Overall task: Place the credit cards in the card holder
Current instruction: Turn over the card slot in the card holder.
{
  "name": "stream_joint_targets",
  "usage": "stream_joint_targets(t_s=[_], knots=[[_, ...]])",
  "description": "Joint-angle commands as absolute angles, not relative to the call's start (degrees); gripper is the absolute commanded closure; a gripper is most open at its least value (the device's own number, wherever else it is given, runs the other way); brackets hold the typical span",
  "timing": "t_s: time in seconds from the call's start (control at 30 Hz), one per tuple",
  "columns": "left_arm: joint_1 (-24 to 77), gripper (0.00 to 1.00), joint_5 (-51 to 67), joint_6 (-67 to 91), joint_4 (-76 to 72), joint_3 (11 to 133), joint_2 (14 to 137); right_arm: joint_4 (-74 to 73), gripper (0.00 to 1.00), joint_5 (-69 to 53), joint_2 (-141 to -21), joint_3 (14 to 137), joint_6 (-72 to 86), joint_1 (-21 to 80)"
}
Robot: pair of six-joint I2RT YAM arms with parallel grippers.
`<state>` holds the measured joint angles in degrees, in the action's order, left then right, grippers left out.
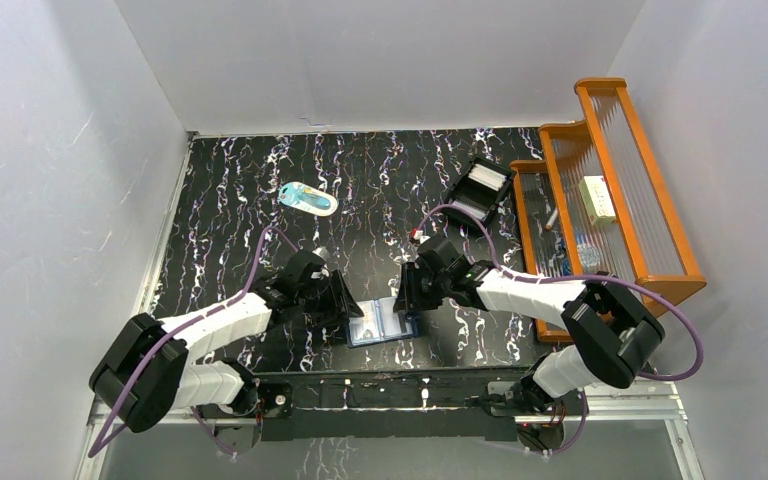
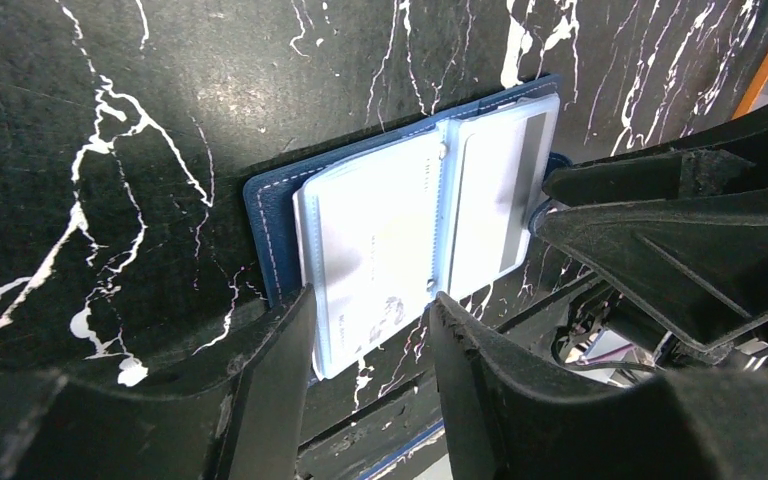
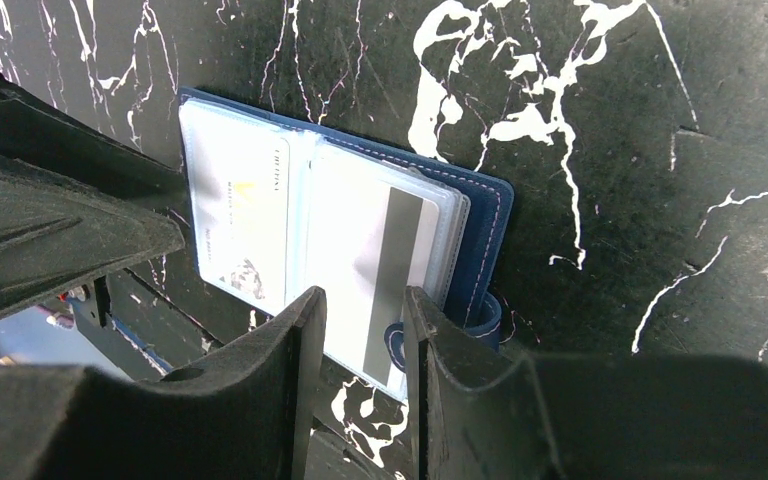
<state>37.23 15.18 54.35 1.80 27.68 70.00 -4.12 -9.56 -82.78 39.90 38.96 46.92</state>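
The navy card holder (image 1: 382, 322) lies open and flat near the table's front edge, between both grippers. Its clear pockets hold white credit cards: a printed one (image 2: 380, 240) on the left page and one with a grey stripe (image 2: 495, 190) on the right page. My left gripper (image 2: 365, 305) is open, its fingertips straddling the near edge of the left page. My right gripper (image 3: 360, 295) is open over the near edge of the striped card (image 3: 370, 260), with the snap tab (image 3: 485, 320) beside its right finger. From above, the left gripper (image 1: 345, 305) and right gripper (image 1: 408, 295) flank the holder.
A black box tray (image 1: 482, 190) with white cards stands at the back right. An orange wooden rack (image 1: 600, 180) lines the right side. A pale-blue-and-white oval item (image 1: 310, 198) lies at the back left. The table's front edge runs just below the holder.
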Motion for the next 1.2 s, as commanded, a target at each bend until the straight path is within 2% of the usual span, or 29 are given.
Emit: stream_joint_targets(t_s=[0.0,1.17], knots=[[37.05,0.55,13.95,53.83,4.14,28.37,68.62,-2.63,0.57,-9.19,-83.06,39.81,38.67,46.66],[37.02,0.53,18.72,54.74,-5.09,27.81,73.64,-2.22,0.58,-8.49,-83.12,38.64,39.18,46.64]])
